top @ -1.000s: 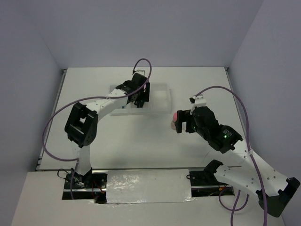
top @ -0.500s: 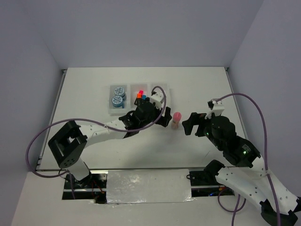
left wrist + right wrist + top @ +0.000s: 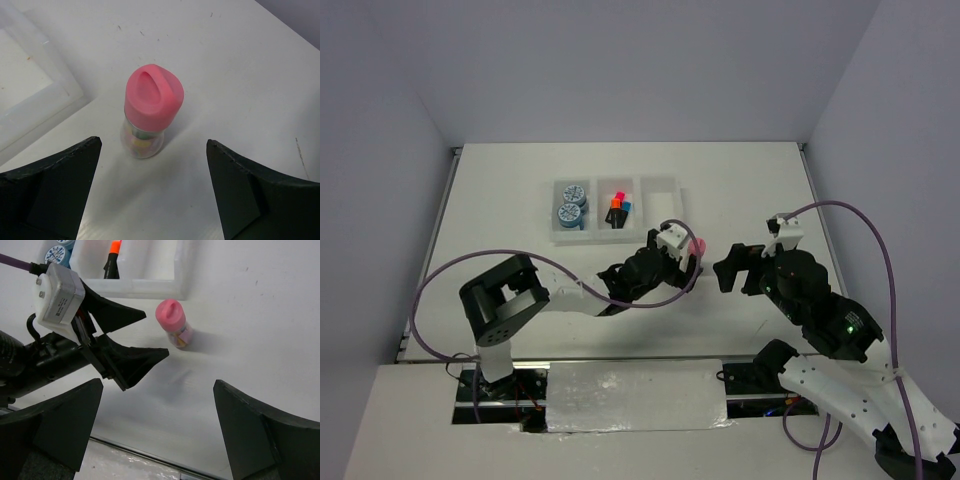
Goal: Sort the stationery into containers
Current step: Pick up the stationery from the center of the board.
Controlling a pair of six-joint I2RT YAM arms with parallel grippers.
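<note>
The small tan pink-capped cylinder (image 3: 697, 246) stands upright on the table just off the white tray's (image 3: 665, 232) near right corner. My left gripper (image 3: 682, 264) is open, and the cylinder (image 3: 150, 114) stands just beyond its fingertips, centred between them, untouched. My right gripper (image 3: 732, 268) is open and empty, a little to the cylinder's right; its view shows the cylinder (image 3: 173, 328) ahead. Two blue-and-white discs (image 3: 570, 205) lie in the left compartment. The markers (image 3: 618, 210) lie in the middle one. The right compartment (image 3: 660, 196) holds nothing.
The left arm's purple cable (image 3: 570, 262) loops low over the table in front of the tray. The left gripper's fingers (image 3: 135, 360) sit between my right gripper (image 3: 158, 385) and the tray (image 3: 150, 288). Grey walls close in the table on three sides.
The right gripper has risen a little and shifted slightly, still open. The left gripper has swung from the tray to the cylinder.
</note>
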